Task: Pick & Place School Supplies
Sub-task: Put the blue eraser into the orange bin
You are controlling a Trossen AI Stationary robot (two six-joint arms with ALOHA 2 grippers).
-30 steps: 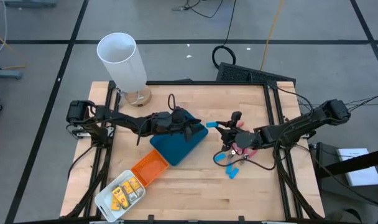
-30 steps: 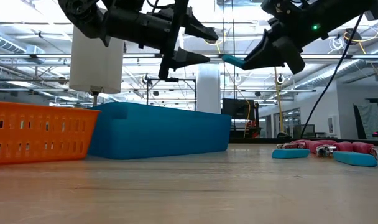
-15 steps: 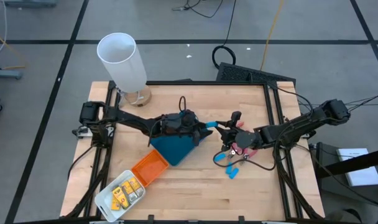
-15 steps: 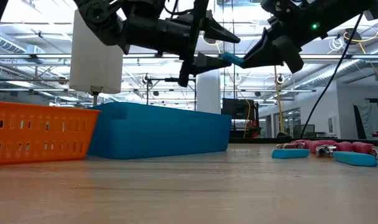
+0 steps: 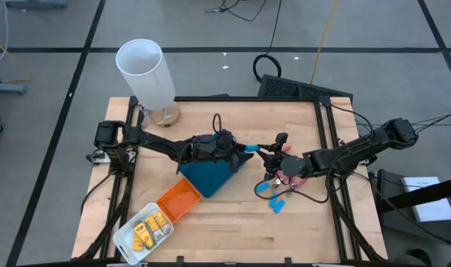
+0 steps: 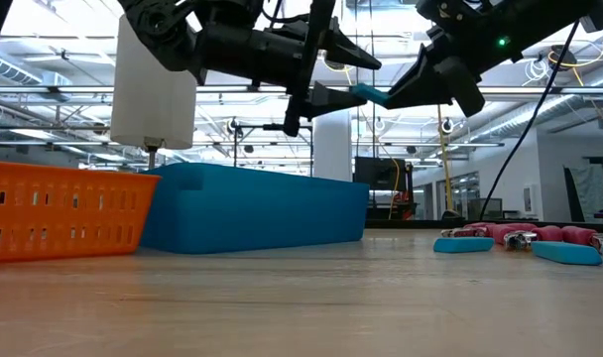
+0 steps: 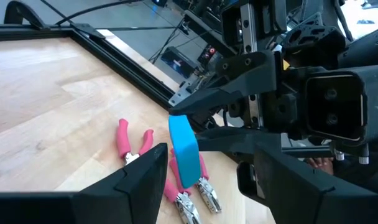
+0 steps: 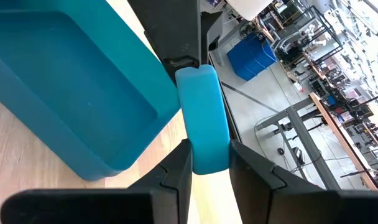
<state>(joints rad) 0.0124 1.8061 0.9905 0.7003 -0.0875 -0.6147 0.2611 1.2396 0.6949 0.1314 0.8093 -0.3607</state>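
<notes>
My right gripper is shut on a light-blue oblong piece held in the air beside the teal tray. My left gripper reaches in from the table's left. It is open, with its fingers standing on either side of the piece's free end. Three pink-handled tools lie on the table under my right arm. Three more light-blue pieces lie flat close by them. Several yellow pieces sit in the white tray at the near left. My right gripper pinches the light-blue piece by one end between its two fingers. It comes nearly level from the table's right. The piece sticks out past the fingertips toward my left gripper, lifted clear of the table. My left gripper: one finger reaches the piece's free end; whether it touches, I cannot tell.
An orange tray lies between the teal and the white tray. A tall white cylinder stands at the far left corner. Bare wood shows along the near edge and at the far right.
My left gripper has gone toward the table's right edge, from over the teal tray to the light-blue piece in my right gripper, then stopped there. Its fingers have stayed apart. My right gripper and the piece have kept still.
</notes>
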